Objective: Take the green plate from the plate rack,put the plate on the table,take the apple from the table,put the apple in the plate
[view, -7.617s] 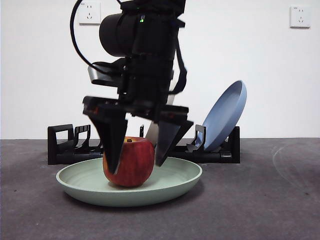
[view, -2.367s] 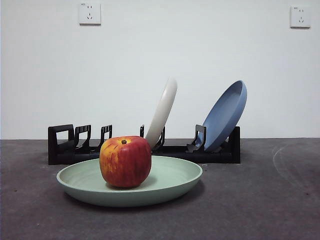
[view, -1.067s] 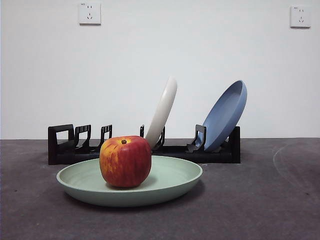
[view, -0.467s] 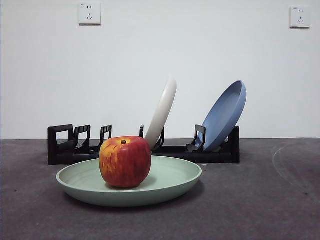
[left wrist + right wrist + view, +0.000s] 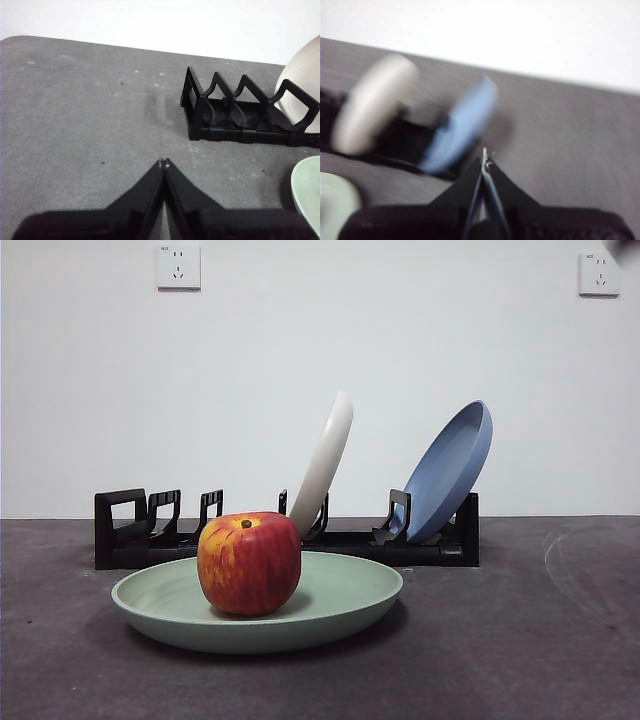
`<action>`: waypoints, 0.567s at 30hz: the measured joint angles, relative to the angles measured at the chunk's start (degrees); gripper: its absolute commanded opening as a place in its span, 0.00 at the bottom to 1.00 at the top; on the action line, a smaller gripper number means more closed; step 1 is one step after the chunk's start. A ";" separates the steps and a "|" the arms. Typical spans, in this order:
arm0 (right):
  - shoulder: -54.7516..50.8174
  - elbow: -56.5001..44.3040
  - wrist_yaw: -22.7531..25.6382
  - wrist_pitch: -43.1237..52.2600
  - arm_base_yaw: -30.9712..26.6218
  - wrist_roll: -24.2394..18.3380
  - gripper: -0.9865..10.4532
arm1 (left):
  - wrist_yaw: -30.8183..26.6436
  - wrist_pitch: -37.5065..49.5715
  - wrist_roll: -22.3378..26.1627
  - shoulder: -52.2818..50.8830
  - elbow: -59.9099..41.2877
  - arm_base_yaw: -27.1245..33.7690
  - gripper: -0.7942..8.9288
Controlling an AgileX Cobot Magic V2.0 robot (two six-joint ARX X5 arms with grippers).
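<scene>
The red apple (image 5: 250,563) sits upright inside the green plate (image 5: 340,598), which lies flat on the dark grey table (image 5: 520,640) in front of the black plate rack (image 5: 130,530). No gripper touches them. My left gripper (image 5: 163,162) is shut and empty above bare table, beside the rack's handle end (image 5: 200,107); an edge of the green plate (image 5: 307,192) shows there. My right gripper (image 5: 484,159) is shut and empty; its view is blurred, with the rack's plates beyond it and a bit of the green plate (image 5: 335,205). A blurred tip (image 5: 625,248) shows at the front view's top right corner.
A cream-white plate (image 5: 325,460) and a blue plate (image 5: 450,470) lean in the rack behind the green plate. They also show blurred in the right wrist view, the cream-white plate (image 5: 372,102) and the blue plate (image 5: 462,122). Two wall sockets (image 5: 178,266) are on the white wall.
An arm that stood over the apple with open jaws 8 s ago has left the front view. Since then the apple has shifted slightly left and the plates have stayed still. A blurred tip has appeared at the top right corner.
</scene>
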 measured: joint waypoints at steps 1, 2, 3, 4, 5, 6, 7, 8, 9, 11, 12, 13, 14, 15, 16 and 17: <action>-1.36 -3.17 0.00 1.33 -2.10 0.66 0.07 | 0.00 -0.02 0.00 0.00 0.00 0.00 0.08; -3.15 -6.88 0.00 3.02 -4.33 1.46 0.07 | 0.00 -0.02 0.00 0.00 0.00 0.00 0.08; -5.20 -10.56 -0.02 4.92 -6.38 2.34 0.07 | 0.00 0.00 0.00 0.00 0.00 0.00 0.08; -7.08 -13.62 -0.02 6.86 -7.96 3.13 0.07 | 0.00 -0.02 0.00 0.00 0.00 0.00 0.08; -9.51 -17.16 -0.02 9.14 -9.62 3.91 0.07 | 0.00 -0.02 0.02 0.00 0.00 0.00 0.08; -11.67 -20.06 -0.02 11.17 -10.82 4.57 0.07 | 0.00 -0.02 0.00 0.00 0.00 0.00 0.08; -14.36 -23.39 0.00 13.27 -11.91 5.25 0.07 | 0.00 -0.02 0.00 0.00 0.00 0.00 0.08; -17.00 -26.47 0.00 14.91 -12.66 5.73 0.07 | 0.00 0.00 0.00 0.00 0.00 0.00 0.08; -19.41 -28.92 0.00 15.85 -12.96 6.05 0.07 | 0.00 -0.02 0.00 0.00 0.00 0.00 0.08; -25.22 -33.53 0.04 15.78 -13.03 6.40 0.07 | 0.00 -0.02 0.00 0.02 0.00 0.00 0.08; -27.89 -35.19 0.04 15.74 -13.03 6.45 0.07 | 0.00 -0.02 0.00 0.04 0.00 0.00 0.08; -29.99 -36.22 0.04 15.63 -13.03 6.47 0.07 | 0.00 0.00 0.00 0.13 0.00 0.00 0.08; -32.33 -36.98 0.04 15.41 -13.03 6.47 0.07 | 0.00 -0.02 0.00 0.20 0.00 0.00 0.08; -33.66 -37.27 0.04 15.41 -13.03 6.47 0.07 | 0.00 -0.02 0.02 0.22 0.00 0.00 0.08; -34.73 -37.40 0.07 15.52 -13.03 6.47 0.07 | 0.00 -0.02 0.00 0.22 0.00 0.00 0.08; -35.71 -37.62 0.04 15.93 -13.11 6.45 0.07 | 0.00 -0.02 0.00 0.22 0.00 0.00 0.08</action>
